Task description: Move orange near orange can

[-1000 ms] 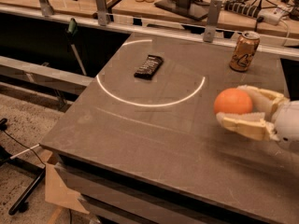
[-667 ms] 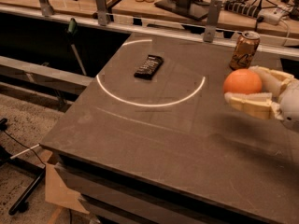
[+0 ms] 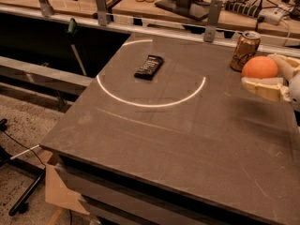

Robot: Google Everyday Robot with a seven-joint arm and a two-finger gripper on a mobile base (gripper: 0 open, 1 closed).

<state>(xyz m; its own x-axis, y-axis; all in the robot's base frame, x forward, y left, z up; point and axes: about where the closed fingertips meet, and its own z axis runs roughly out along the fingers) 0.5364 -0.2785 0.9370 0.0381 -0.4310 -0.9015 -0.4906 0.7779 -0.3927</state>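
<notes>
The orange [image 3: 259, 67], a smooth bright ball, is held between the cream fingers [image 3: 265, 87] of my gripper [image 3: 269, 74] at the right edge of the view, lifted above the table. The gripper is shut on it, one finger below and in front, the other curving behind it. The orange can [image 3: 245, 50], coppery brown with a silver top, stands upright on the dark table [image 3: 178, 135] just behind and to the left of the orange, partly overlapped by it in the view.
A flat black snack bar [image 3: 149, 66] lies inside a white circle line [image 3: 140, 102] on the table's far left part. A rail with metal posts [image 3: 212, 13] runs along the back edge. Cables and bottles sit on the bench behind.
My gripper has carried the orange back and to the right, from mid-table toward the can, and it now sits right next to the can in the view.
</notes>
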